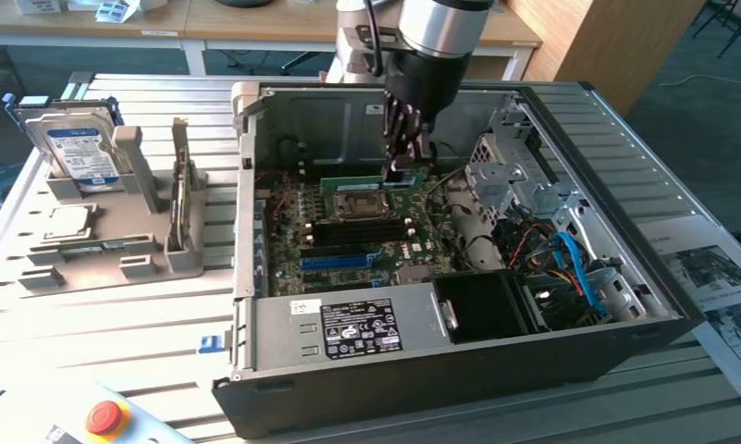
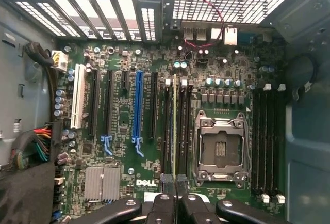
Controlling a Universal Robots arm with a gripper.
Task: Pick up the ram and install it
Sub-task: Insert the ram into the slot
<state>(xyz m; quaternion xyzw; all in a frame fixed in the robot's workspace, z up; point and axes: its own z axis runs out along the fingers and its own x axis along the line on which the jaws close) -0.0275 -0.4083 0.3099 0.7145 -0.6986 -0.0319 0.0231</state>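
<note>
Pinching narrowly on the ram (image 2: 175, 131), our gripper (image 2: 175, 187) holds it edge-on between the fingers (image 2: 166, 182). Its long axis runs straight out from the fingertips, parallel to the black memory slots (image 2: 184, 131) just beside it. Beyond those lies the CPU socket (image 2: 220, 149). We cannot tell whether the ram touches a slot.

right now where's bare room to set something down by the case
Bare slatted table lies between the grey fixture, the red stop button and the computer case. Crowded: inside the case, where the end effector holds the ram over the motherboard; papers cover the table at the exterior view's right.
</note>
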